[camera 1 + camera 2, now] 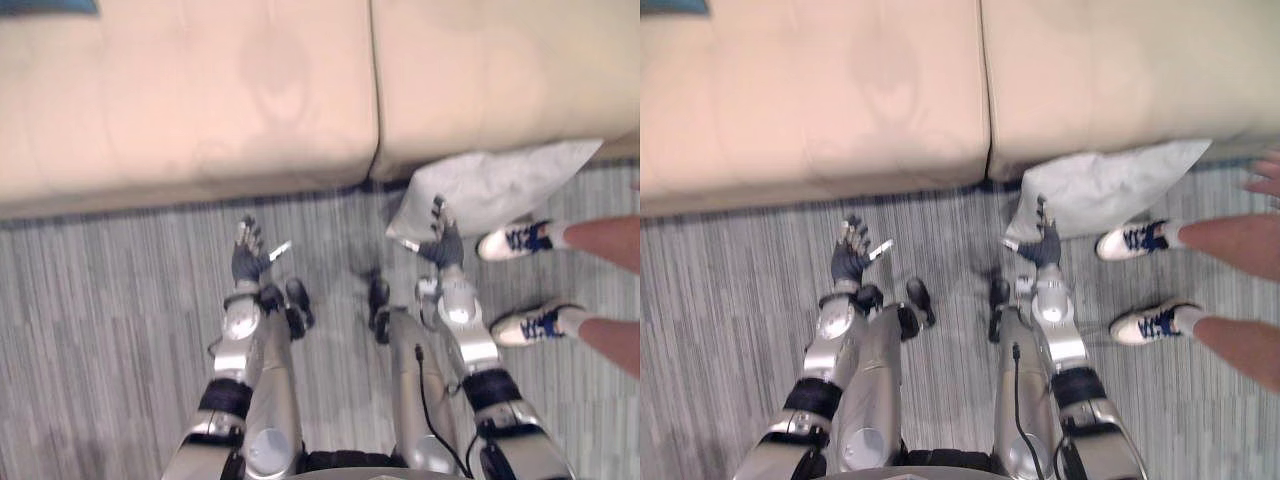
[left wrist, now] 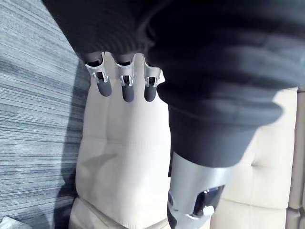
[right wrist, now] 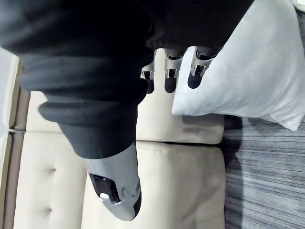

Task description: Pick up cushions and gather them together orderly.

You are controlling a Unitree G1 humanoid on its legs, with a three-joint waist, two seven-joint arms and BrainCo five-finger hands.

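Right hand [image 1: 443,243] is spread and empty, fingertips just beside the pale cushion [image 1: 500,185], which leans on the floor against the sofa [image 1: 200,100]. Left hand [image 1: 246,258] is spread and empty too. A person's shoes [image 1: 515,241] stand near the cushion.

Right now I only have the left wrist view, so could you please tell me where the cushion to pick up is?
Observer: A pale grey cushion lies on the floor against the front of the sofa, on the robot's right.
Operator: Thank you. Is the right hand near it?
Observer: The right hand is open with straight fingers, its tips at the cushion's near corner. I cannot tell whether they touch.
Operator: Is anything in the way there?
Observer: A person's white shoes stand on the floor just right of the cushion.
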